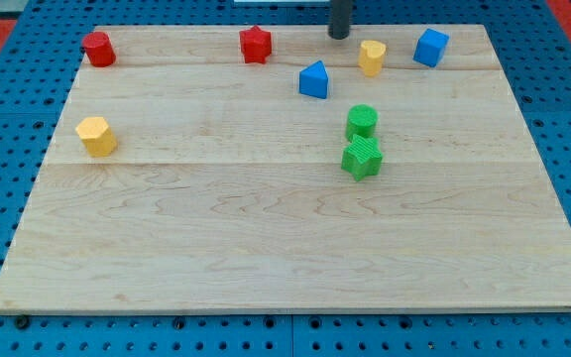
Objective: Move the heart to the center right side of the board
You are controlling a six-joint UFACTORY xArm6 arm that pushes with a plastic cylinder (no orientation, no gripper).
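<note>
The yellow heart [372, 57] stands near the view's top, right of the middle of the wooden board [266, 258]. My tip [339, 36] is at the board's top edge, a short way left of and slightly above the heart, not touching it. The blue cube [430, 47] sits just right of the heart. The blue triangle [313, 80] lies below and left of my tip.
A green cylinder [362, 121] and a green star [362, 158] stand close together right of the board's middle. A red star [255, 45] sits at the top middle, a red block [98, 48] at the top left, and a yellow hexagon [96, 135] at the left.
</note>
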